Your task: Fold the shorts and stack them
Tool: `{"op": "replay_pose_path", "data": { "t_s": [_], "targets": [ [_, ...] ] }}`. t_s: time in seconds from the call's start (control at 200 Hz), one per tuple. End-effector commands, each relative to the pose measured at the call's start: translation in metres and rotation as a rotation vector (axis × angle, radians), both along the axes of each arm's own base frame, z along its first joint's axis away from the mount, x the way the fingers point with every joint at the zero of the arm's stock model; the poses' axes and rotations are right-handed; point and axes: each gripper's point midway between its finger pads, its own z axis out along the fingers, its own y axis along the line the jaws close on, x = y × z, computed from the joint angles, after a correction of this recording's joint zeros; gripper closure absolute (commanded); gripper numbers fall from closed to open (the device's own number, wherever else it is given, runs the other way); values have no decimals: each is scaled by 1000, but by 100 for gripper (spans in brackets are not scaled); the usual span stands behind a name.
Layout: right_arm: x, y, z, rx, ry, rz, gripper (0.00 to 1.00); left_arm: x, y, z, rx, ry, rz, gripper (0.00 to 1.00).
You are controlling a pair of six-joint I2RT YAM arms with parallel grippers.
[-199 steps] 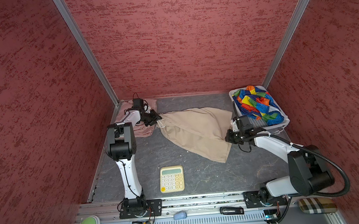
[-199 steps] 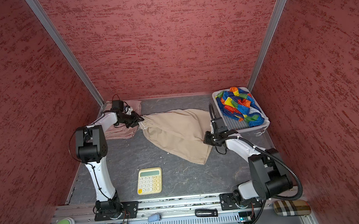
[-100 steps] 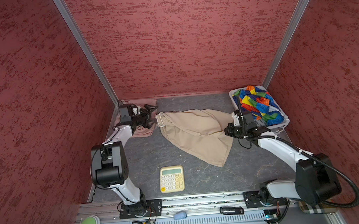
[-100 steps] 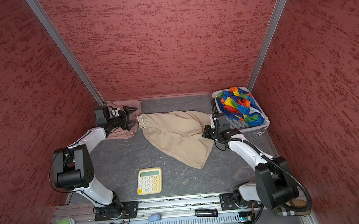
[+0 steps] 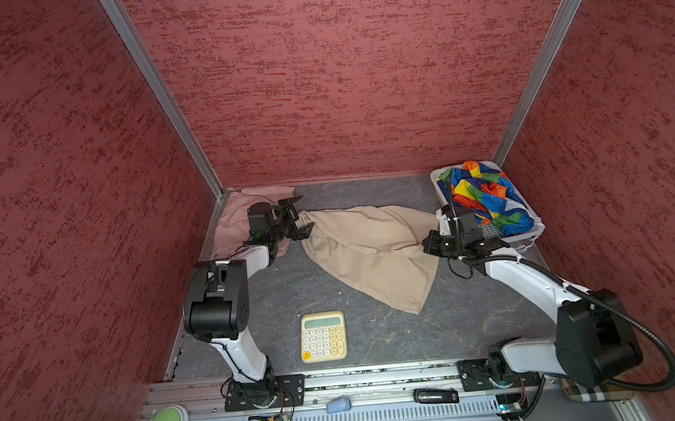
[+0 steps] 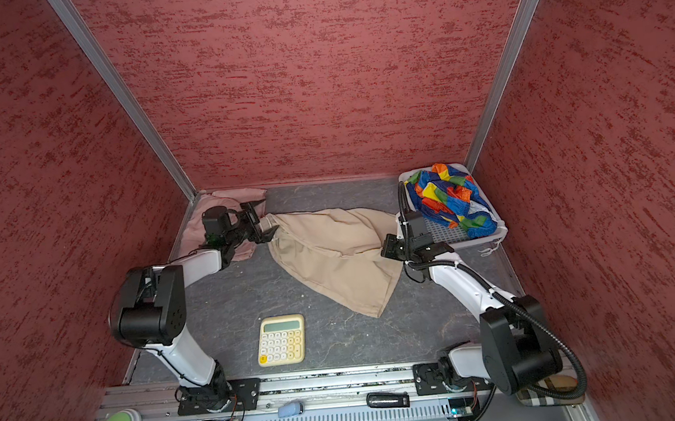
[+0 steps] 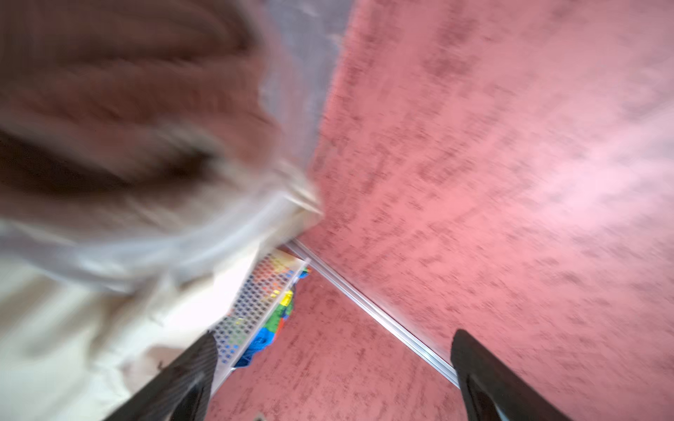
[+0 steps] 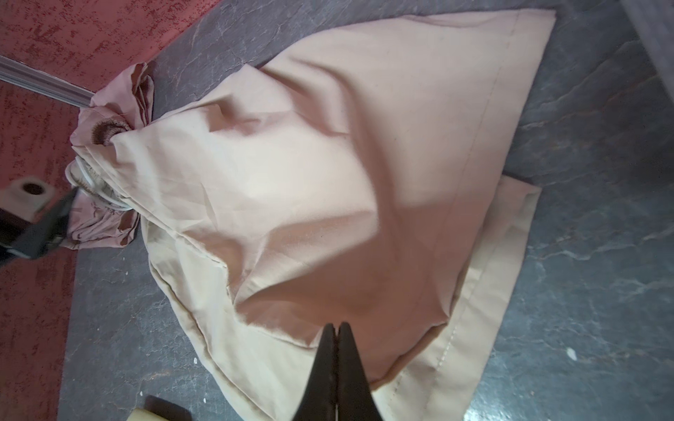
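We see the beige shorts (image 5: 373, 254) spread across the middle of the bench (image 5: 483, 319), stretched between the two arms, with one leg trailing toward the near side and ending near a cream calculator (image 5: 322, 337). The right gripper (image 5: 427, 246) has its jaws pressed together on the right-hand edge of this cloth, and the fabric gathers to a point there. The right wrist view shows the two dark tips meeting on a fold of the beige cloth. The left gripper (image 5: 304, 212) stands with its jaws wide apart at the far left, right at the bunched waist end of the beige shorts, where a white drawstring (image 8: 85, 175) shows. We cannot tell whether either finger touches the cloth. The left wrist view is blurred, but its two fingers (image 7: 189, 368) are spread with nothing between them. The pink shorts (image 5: 230, 225) lie crumpled in the far left corner, partly under the left arm and touching the beige waist. The rainbow shorts (image 5: 485, 198) are heaped in the white basket (image 5: 492, 231) at the far right, just beyond the right gripper
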Motion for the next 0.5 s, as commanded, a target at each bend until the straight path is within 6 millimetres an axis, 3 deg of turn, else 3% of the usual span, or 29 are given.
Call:
{"op": "replay_pose_path", "data": {
  "t_s": [0.0, 0.125, 0.291, 0.496],
  "targets": [
    [13, -7, 20, -30, -76, -18, 100, -7, 31, -11, 140, 157, 101, 1],
    [20, -5, 22, -33, -82, -6, 100, 1, 36, -10, 191, 207, 106, 1],
    [28, -3, 25, -31, -98, -3, 100, 21, 30, -28, 163, 267, 108, 1],
    [26, -8, 23, -38, -102, -15, 100, 28, 21, -49, 169, 339, 105, 1]
  ]
}}
